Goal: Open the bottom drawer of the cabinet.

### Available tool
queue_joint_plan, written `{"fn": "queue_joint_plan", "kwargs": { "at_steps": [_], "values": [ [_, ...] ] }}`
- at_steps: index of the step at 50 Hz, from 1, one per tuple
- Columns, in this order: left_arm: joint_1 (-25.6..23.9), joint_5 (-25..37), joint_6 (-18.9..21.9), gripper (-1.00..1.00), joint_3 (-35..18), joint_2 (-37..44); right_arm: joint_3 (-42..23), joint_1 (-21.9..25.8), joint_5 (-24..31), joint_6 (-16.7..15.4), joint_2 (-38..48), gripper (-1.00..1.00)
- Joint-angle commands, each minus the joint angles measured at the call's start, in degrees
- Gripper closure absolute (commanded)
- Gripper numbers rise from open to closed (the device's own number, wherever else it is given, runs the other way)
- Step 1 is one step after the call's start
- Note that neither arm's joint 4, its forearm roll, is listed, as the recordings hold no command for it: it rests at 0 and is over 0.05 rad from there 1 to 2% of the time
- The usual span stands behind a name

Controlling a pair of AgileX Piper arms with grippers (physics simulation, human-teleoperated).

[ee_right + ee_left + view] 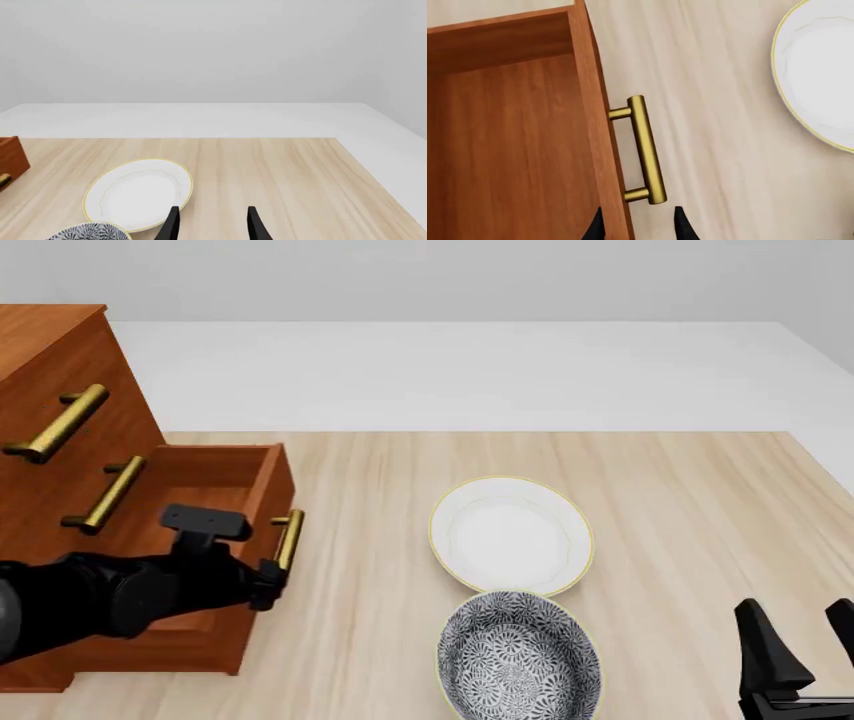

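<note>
Bottom drawer (214, 490) open toward bowls

A: Item one, left arm?
B: Left arm (107, 595): matte black throughout, thick rounded cylindrical links, soft grey sheen along the upper curve. A small flat black box-shaped block (204, 520) sits on top near the wrist. No cables, screws or markings can be made out.

A: Its gripper?
B: Left gripper (639, 227): two slim black fingers (684, 227), tapering to pointed tips, plain surfaces.

A: Item two, right side?
B: Right gripper (798, 640): same black finish, two flat wedge-shaped fingers on a dark grey crossbar base. Fingers (255, 226) identical, narrow, pointed.
</note>
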Motion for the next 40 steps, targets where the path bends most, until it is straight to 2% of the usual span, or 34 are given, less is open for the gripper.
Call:
{"fn": "queue_joint_plan", "kwargs": {
  "at_steps": [1,26,40],
  "values": [
    [-2.79,-0.62,-0.71,-1.00,-1.12,1.42,0.00,-0.01,0.00,0.01,0.01,-1.00],
    [-7.05,2.28,-2.02,-1.00,-4.39,0.12,0.00,0.00,0.00,0.00,0.00,-1.00],
    [-10.07,0.71,-4.00,-1.00,-4.94,2.31,0.00,-0.01,0.00,0.01,0.01,-1.00]
  ]
}}
